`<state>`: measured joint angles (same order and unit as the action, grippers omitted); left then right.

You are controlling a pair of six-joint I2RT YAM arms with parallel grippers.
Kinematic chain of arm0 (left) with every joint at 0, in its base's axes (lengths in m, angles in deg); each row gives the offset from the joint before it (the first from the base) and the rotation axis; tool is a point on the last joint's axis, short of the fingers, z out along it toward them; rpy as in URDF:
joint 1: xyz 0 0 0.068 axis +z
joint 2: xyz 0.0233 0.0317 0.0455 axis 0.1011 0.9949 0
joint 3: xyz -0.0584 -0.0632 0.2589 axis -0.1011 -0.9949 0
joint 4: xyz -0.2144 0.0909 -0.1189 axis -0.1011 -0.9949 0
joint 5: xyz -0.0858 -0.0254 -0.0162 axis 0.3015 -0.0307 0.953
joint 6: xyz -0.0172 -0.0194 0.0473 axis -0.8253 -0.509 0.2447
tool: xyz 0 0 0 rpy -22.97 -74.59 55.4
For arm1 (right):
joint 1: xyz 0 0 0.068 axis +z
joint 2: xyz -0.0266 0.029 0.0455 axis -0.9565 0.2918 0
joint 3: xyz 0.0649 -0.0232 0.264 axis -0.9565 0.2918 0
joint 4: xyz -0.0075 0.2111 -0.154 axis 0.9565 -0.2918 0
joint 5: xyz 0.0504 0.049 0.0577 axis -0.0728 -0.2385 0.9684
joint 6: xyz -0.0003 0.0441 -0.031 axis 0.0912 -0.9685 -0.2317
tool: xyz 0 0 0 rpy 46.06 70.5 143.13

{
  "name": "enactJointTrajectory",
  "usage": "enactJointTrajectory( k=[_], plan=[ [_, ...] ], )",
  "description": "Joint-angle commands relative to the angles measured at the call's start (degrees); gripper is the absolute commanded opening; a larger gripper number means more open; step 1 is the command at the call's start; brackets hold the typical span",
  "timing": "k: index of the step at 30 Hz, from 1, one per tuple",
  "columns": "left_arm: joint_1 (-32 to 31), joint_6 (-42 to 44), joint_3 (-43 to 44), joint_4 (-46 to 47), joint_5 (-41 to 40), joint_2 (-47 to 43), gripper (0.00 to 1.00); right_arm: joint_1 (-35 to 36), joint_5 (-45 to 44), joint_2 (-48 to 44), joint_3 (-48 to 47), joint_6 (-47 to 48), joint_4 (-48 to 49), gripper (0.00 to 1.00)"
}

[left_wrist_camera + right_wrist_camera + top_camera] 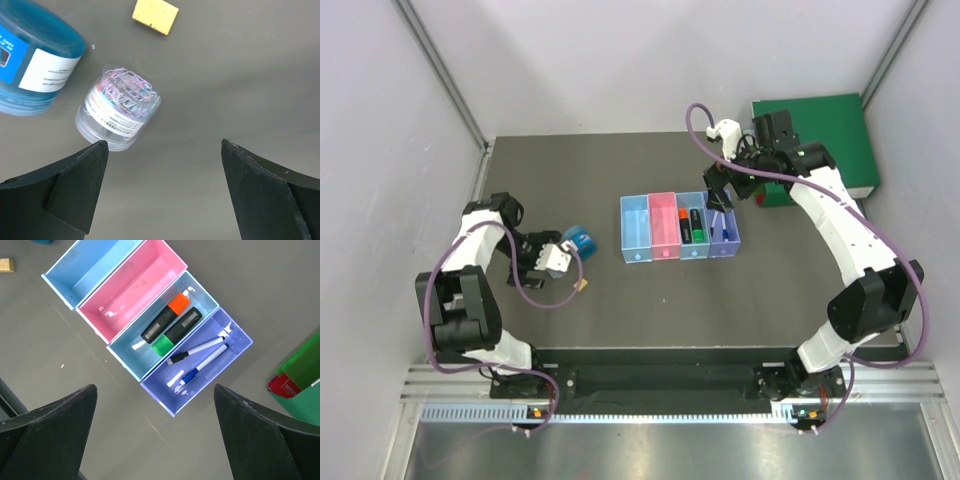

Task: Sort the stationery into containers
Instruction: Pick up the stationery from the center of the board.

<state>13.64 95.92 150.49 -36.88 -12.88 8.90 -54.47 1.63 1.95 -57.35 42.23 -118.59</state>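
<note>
Overhead and wrist views of a dark counter [570, 170] with two arms.

**Containers.** Four joined translucent bins stand in a row at mid-counter: an outer light blue bin [95, 265], a pink bin [135, 287], a second light blue bin [125, 352] and a purple bin [235, 345].

**Sorted stationery.** The second light blue bin holds two black highlighters lying side by side, lengthwise. One is the orange-capped highlighter [165, 317] and the other the green-capped highlighter [175, 332], with their caps at opposite ends. The purple bin holds two thin white pens, the black-capped pen [197, 350] and the blue-capped pen [202, 365], close together and roughly parallel. No stationery shows in the outer light blue bin or the pink bin.

**Unsorted stationery.** Three items lie on the counter to the left of the bins:
- a blue round tin [35, 60] with a white label;
- just beside it, a clear round tub of paper clips [119, 107];
- a small yellow-orange block [155, 16], set apart from both.

**Arms.** The left pincer [164, 145] is spread wide and holds nothing. It hangs over the clear tub, which sits nearer one finger than the other. The right pincer [155, 387] is also spread wide and empty, above the purple end of the row.

**Other.** A large green binder [820, 135] lies at the far right corner.
</note>
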Motion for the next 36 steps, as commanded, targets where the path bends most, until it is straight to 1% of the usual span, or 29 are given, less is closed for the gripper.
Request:
enactJointTrajectory(
  k=[1, 13, 19, 27, 36],
  plan=[
    [0.2, 28.1, -0.3, 1.8, 2.0, 0.2, 0.99, -0.3, -0.2, -2.6, 0.1, 0.3, 1.0, 1.00],
    [0.3, 35.5, -1.3, 8.1, 5.6, 3.6, 0.99, -0.3, -0.7, -2.7, 1.1, 0.5, 1.0, 1.00],
    [0.3, 38.8, -1.1, 9.0, 5.9, 6.2, 0.99, -0.4, -0.9, -2.6, 1.3, 0.6, 0.6, 0.99],
    [0.3, 39.7, -0.9, 10.1, 6.0, 8.7, 0.99, -0.3, -1.2, -2.4, 2.2, 0.7, 0.7, 1.00],
    [0.3, 39.7, -3.4, 11.8, 6.7, 8.6, 0.99, -0.3, -1.3, -1.4, 1.3, 0.4, 0.7, 1.00]
  ],
)
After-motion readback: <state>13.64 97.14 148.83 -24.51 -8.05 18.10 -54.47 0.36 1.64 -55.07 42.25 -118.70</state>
